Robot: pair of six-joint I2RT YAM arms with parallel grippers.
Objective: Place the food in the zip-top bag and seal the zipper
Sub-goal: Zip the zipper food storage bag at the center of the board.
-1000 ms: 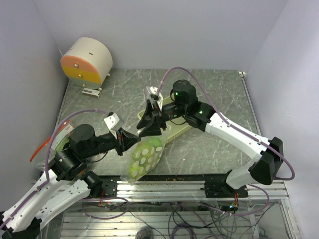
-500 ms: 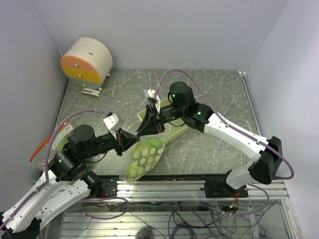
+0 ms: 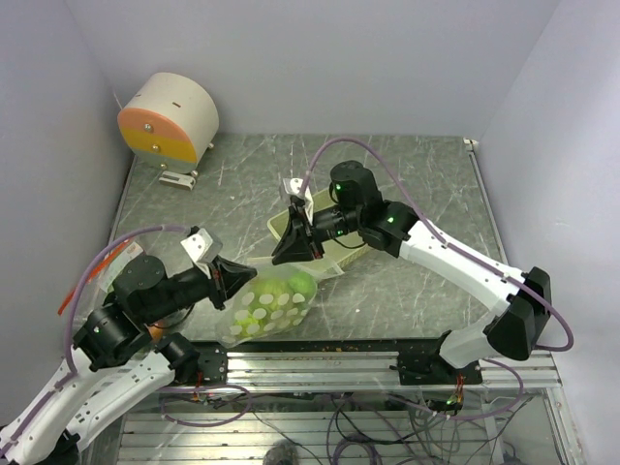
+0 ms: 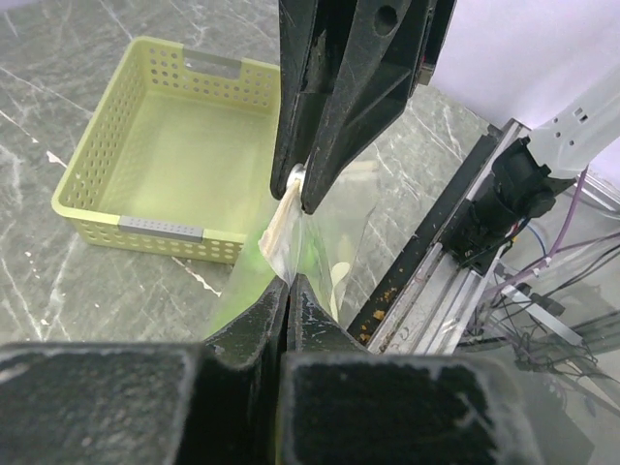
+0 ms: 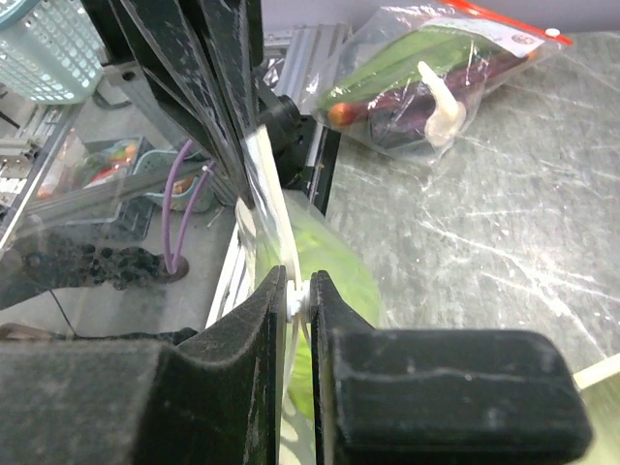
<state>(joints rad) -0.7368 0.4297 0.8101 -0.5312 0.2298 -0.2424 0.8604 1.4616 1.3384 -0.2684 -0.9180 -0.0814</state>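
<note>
A clear zip-top bag [image 3: 269, 302] with white dots hangs between my grippers, with light-green bumpy food [image 3: 295, 286] inside. My left gripper [image 3: 235, 276] is shut on the bag's top edge at its left end; in the left wrist view [image 4: 288, 281] its fingertips pinch the plastic. My right gripper [image 3: 294, 248] is shut on the white zipper slider [image 5: 298, 294] at the other end; the slider also shows in the left wrist view [image 4: 294, 182]. The green food [image 5: 334, 276] shows through the bag below the right jaws. The carrot lies in a second bag [image 5: 436, 73].
The pale-green basket [image 4: 165, 145] stands empty behind the bag, partly under my right arm [image 3: 329, 254]. The second bag [image 3: 105, 273], with a red zipper, lies at the table's left edge. A round cream and orange drum [image 3: 170, 116] stands back left. The metal rail [image 3: 387, 349] runs along the near edge.
My left gripper has pulled back to the left with the bag's end, stretching the top edge and tipping the bag sideways. My right gripper has shifted slightly down-left, still on the slider.
</note>
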